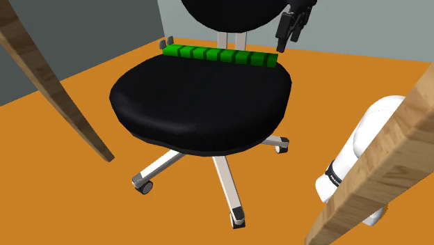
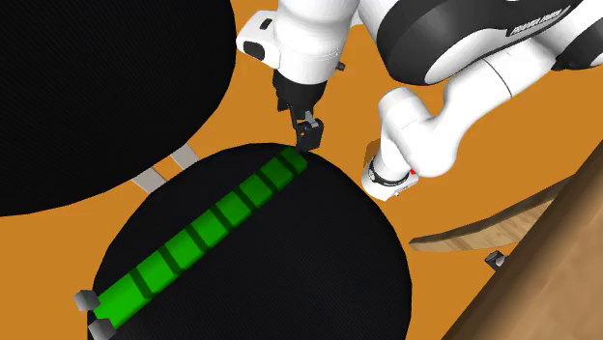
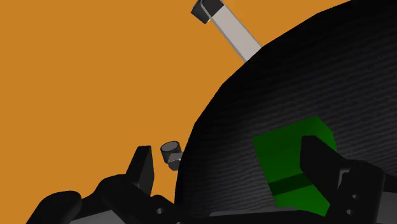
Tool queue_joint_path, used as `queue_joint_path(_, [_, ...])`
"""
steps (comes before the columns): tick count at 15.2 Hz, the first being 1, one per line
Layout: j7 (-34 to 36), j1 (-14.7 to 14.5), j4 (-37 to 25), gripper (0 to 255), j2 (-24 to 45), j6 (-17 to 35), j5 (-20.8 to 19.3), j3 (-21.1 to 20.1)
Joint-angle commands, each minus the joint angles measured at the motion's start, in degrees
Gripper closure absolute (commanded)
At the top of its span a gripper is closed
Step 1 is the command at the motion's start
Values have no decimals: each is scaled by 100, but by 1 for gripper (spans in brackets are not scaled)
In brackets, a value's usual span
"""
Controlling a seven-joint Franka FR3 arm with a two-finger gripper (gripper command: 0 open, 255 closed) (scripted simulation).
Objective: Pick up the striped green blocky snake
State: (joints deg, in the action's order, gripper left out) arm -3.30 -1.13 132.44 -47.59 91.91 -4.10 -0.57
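Note:
The green blocky snake (image 1: 219,56) lies stretched out straight along the back edge of a black office chair seat (image 1: 202,104), its segments divided by darker green stripes. In the second exterior view the snake (image 2: 208,232) runs diagonally across the seat (image 2: 309,280). My gripper (image 1: 284,43) hangs open just above the snake's end at the shoulder view's right, apart from it. From the second exterior view the gripper (image 2: 307,143) sits right over that end block. In the wrist view the end block (image 3: 289,159) lies by one finger (image 3: 321,167), and nothing is held.
The chair's black backrest (image 1: 229,14) rises right behind the snake. Grey chair legs with casters (image 1: 238,216) spread over the orange floor (image 1: 83,181). Slanted wooden beams (image 1: 55,90) (image 1: 382,174) cross both sides of the shoulder view.

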Motion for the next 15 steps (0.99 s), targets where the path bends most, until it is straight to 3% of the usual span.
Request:
queue_joint_path(1, [0,0,0,0,0,0,0,0])
queue_joint_path(8, [-54,-240,-1197,0,1595,201,68,-344])
queue_joint_path(15, [-80,-429,-2686,0,3174,84,-13,-724])
